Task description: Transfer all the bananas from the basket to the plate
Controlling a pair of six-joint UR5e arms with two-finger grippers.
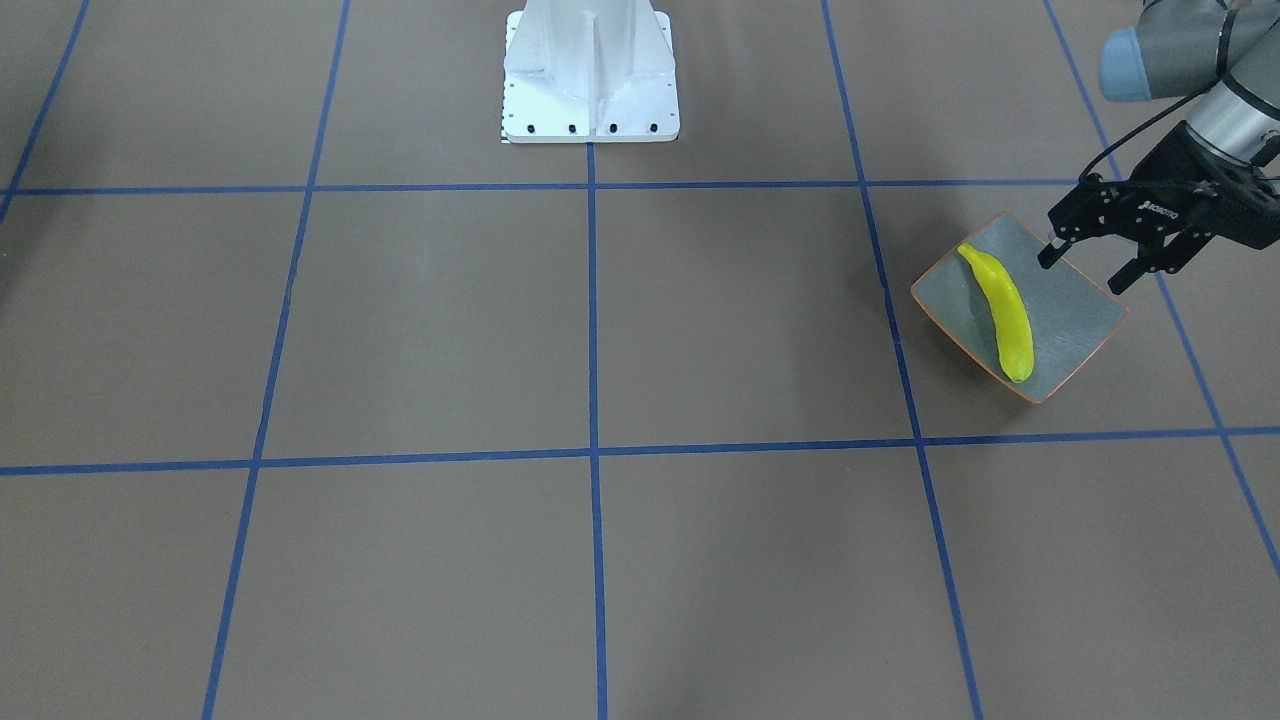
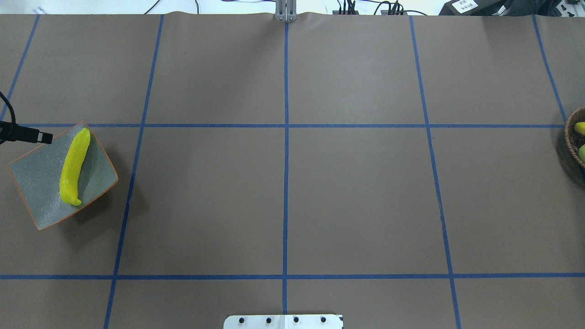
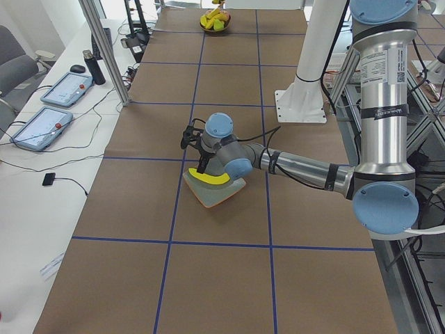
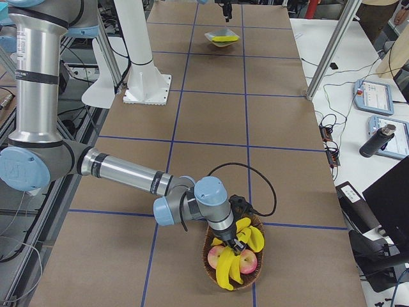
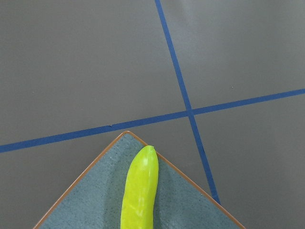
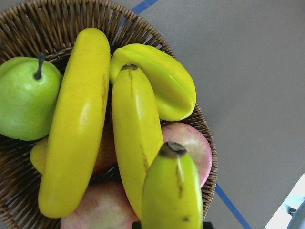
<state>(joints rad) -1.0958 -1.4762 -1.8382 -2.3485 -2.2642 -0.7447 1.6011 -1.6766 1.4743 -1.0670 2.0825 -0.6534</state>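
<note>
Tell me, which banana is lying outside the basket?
The greenish-yellow banana lying alone on the grey plate; the other bananas are piled in the wicker basket.

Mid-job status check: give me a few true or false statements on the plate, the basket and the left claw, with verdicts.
1. One banana lies on the plate. True.
2. The left claw is shut on that banana. False: it hangs open over the plate's edge, holding nothing.
3. The basket holds only bananas. False: a green pear and an apple are in it too.
4. Bananas are left in the basket. True.
</note>
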